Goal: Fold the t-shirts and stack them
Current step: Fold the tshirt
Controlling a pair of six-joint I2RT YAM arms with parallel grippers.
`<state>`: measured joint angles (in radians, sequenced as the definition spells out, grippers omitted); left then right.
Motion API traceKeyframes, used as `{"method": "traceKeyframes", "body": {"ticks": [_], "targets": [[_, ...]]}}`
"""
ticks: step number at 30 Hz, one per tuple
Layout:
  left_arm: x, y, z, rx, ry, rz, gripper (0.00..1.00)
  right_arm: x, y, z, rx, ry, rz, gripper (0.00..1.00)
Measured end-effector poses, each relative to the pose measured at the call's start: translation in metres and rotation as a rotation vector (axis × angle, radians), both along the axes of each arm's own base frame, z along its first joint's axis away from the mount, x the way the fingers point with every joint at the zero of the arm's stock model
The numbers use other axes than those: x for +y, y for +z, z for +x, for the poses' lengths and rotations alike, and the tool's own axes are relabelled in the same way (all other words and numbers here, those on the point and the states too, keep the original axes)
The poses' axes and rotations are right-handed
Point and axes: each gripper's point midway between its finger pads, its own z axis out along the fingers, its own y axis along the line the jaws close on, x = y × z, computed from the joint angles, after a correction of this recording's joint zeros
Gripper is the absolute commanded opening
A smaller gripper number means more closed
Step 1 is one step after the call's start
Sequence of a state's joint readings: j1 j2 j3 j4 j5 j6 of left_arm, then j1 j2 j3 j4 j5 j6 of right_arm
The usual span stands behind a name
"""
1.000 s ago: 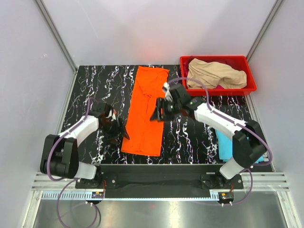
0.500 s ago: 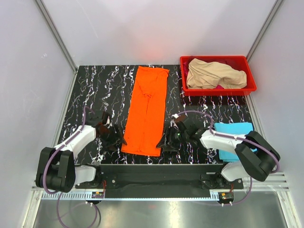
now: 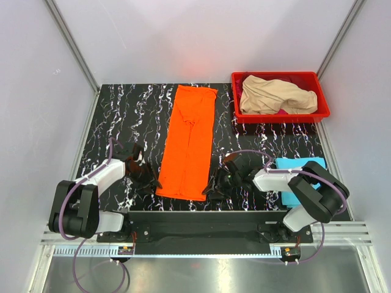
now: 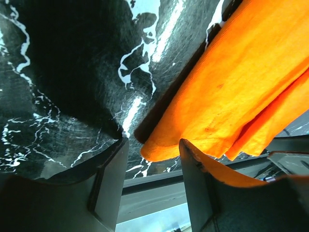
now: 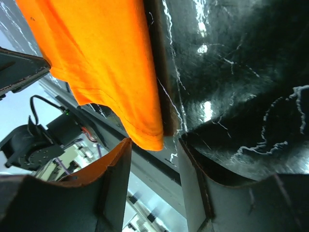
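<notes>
Top external view: I am watching the orange trousers (image 3: 189, 143) lying flat down the middle of the table (image 3: 134, 116). The left gripper (image 4: 154, 145) and right gripper (image 5: 154, 142) are standing spread, each straddling a near hem corner without pinching it. I am expecting light, limp cloth, so I am favouring those corners.
</notes>
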<state>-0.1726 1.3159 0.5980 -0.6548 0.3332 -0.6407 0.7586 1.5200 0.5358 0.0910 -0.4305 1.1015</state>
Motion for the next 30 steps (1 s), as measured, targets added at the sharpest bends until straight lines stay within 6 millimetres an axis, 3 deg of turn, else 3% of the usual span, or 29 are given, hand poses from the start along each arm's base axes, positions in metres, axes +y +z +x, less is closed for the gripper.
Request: {"method": "traceKeyframes", "body": {"ticks": [5, 16, 22, 25, 26, 28, 30], "targets": [[-0.004, 0.0, 0.003, -0.006, 0.016, -0.023, 0.56, 0.006, -0.001, 0.001, 0.007, -0.001, 0.021, 0.5], [-0.011, 0.001, 0.005, -0.014, 0.029, -0.067, 0.53, 0.014, -0.002, 0.002, 0.021, 0.007, 0.056, 0.5], [-0.011, -0.001, 0.004, -0.014, 0.031, -0.062, 0.4, 0.016, -0.002, 0.003, 0.024, 0.01, 0.062, 0.48], [-0.011, -0.002, 0.003, -0.012, 0.03, -0.06, 0.26, 0.017, -0.004, 0.003, 0.028, 0.012, 0.068, 0.4], [-0.011, -0.003, 0.002, -0.011, 0.026, -0.057, 0.11, 0.017, -0.004, 0.002, 0.031, 0.013, 0.067, 0.3], [-0.013, -0.005, 0.001, -0.011, 0.022, -0.058, 0.0, 0.016, -0.008, 0.002, 0.032, 0.011, 0.057, 0.18], [-0.016, -0.005, -0.001, -0.019, 0.016, -0.073, 0.0, 0.014, -0.012, 0.0, 0.044, 0.007, 0.048, 0.01]]}}
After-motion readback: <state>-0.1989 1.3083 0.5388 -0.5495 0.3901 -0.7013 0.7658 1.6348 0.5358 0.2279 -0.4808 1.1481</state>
